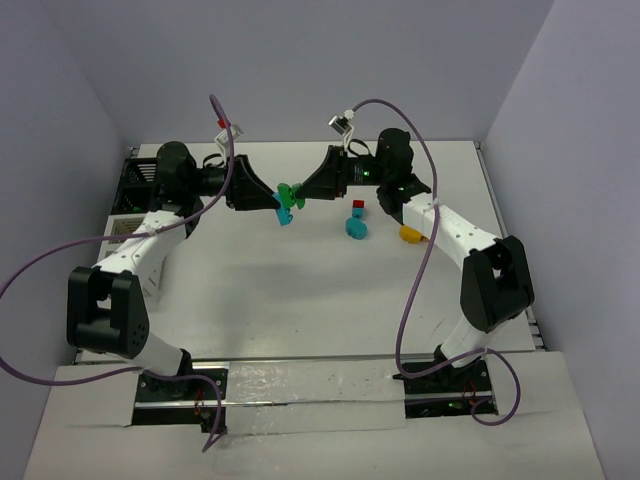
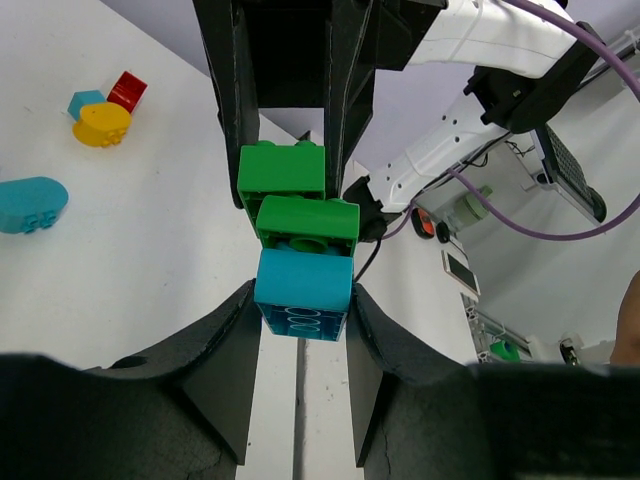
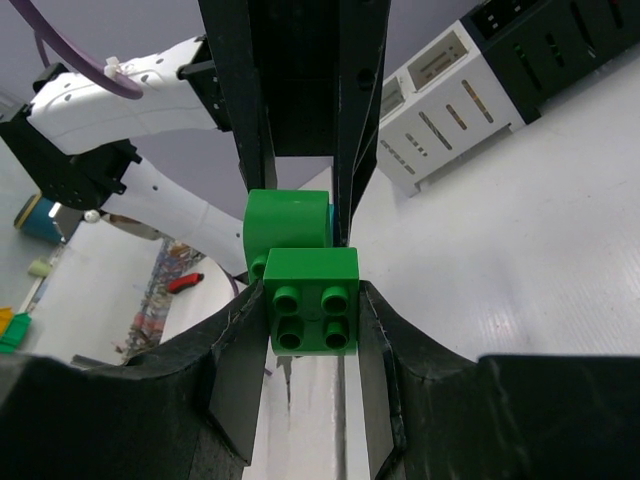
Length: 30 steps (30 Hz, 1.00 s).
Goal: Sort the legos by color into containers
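My two grippers meet above the middle of the table with a joined stack of legos between them. My left gripper (image 1: 277, 204) (image 2: 303, 292) is shut on a cyan brick (image 2: 303, 295). My right gripper (image 1: 298, 194) (image 3: 313, 300) is shut on a green square brick (image 3: 313, 300), which also shows in the left wrist view (image 2: 283, 168). A green rounded piece (image 2: 307, 220) (image 3: 288, 222) sits between the two bricks. The stack (image 1: 286, 200) hangs off the table. A black container (image 1: 138, 175) (image 3: 560, 40) and a white container (image 1: 122, 230) (image 3: 440, 110) stand at the far left.
Loose legos lie on the table right of centre: a red brick (image 1: 358, 205) (image 2: 128, 90), a cyan rounded piece (image 1: 356, 228) (image 2: 30, 203) and a yellow piece (image 1: 411, 235) (image 2: 102, 124). A small cyan brick (image 2: 85, 100) lies beside the red one. Purple cables loop over both arms.
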Motion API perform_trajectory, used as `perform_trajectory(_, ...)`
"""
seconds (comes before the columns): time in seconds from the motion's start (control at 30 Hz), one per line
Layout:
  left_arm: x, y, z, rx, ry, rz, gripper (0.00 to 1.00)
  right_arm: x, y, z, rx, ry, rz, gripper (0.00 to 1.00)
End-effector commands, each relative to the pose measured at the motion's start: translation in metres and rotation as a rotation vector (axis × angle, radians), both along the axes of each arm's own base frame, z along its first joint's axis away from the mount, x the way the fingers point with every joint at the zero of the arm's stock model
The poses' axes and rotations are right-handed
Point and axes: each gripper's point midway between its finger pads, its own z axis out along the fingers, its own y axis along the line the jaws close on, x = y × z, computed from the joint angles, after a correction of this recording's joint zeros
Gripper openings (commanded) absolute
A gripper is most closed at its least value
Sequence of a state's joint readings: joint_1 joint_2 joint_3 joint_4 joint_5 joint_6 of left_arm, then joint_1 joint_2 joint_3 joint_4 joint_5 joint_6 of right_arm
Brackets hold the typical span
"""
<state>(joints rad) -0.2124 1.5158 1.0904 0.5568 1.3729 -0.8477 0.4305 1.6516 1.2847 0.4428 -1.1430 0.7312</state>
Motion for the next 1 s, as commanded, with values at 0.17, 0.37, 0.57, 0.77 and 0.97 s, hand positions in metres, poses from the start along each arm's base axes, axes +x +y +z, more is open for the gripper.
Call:
perform_trajectory(0.17, 0.0, -0.002, 0.019, -0.027, -0.098, 0.022, 0.0, -0.034, 0.005, 0.043, 0.084, -0.073, 0.086, 0.0)
perform_trajectory(0.37, 0.007, 0.002, 0.023, -0.035, -0.105, 0.041, 0.0, -0.037, 0.004, 0.038, 0.075, -0.068, 0.099, 0.0)
perform_trajectory(0.57, 0.012, 0.003, 0.027, -0.039, -0.111, 0.063, 0.0, -0.037, 0.007, 0.031, 0.043, -0.09, 0.082, 0.0)
perform_trajectory(0.77, 0.015, 0.002, 0.032, -0.045, -0.111, 0.073, 0.0, -0.038, 0.015, 0.024, -0.004, -0.122, 0.062, 0.0)
perform_trajectory(0.97, 0.014, 0.002, 0.037, -0.064, -0.131, 0.069, 0.0, -0.036, 0.019, 0.026, 0.011, -0.111, 0.062, 0.0)
